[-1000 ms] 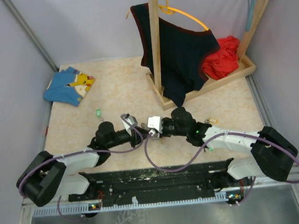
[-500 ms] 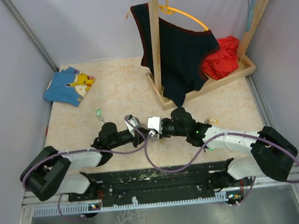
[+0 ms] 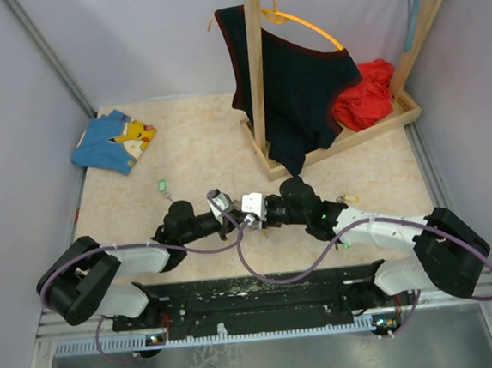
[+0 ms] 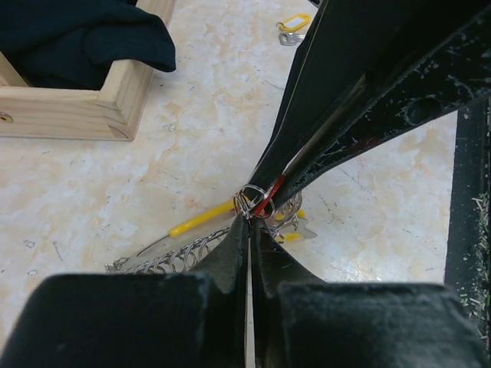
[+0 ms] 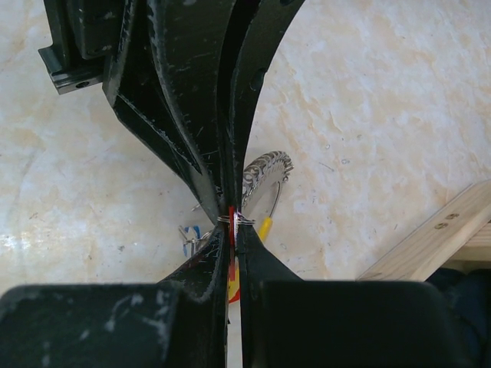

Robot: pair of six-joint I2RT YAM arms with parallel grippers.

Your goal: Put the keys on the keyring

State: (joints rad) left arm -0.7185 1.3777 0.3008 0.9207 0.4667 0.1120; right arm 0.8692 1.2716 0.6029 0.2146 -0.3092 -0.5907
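My two grippers meet tip to tip at the table's middle: the left gripper [image 3: 232, 217] [image 4: 250, 220] and the right gripper [image 3: 247, 219] [image 5: 232, 225]. The right one is shut on a flat red key head [image 5: 232, 234], seen edge-on. A small silver ring [image 4: 252, 202] of the keyring sits across that red piece, and the left jaws are shut right at it. The keyring's yellow loop [image 4: 198, 221], silvery coil chain [image 4: 165, 258] and a blue tag [image 5: 190, 233] hang in the air from the tips. Loose keys lie apart: a green one [image 3: 162, 185] and a yellow one [image 3: 349, 197] [image 4: 294, 23].
A wooden rack base [image 4: 115, 100] with a dark garment [image 3: 293, 85] on an orange hanger stands just behind the grippers. A red cloth [image 3: 366, 96] lies on that base. A blue printed cloth [image 3: 113, 140] lies at the far left.
The left arm has slid right until its tips meet the right gripper's, and its jaws have closed at the small ring. The right gripper stays shut in place.
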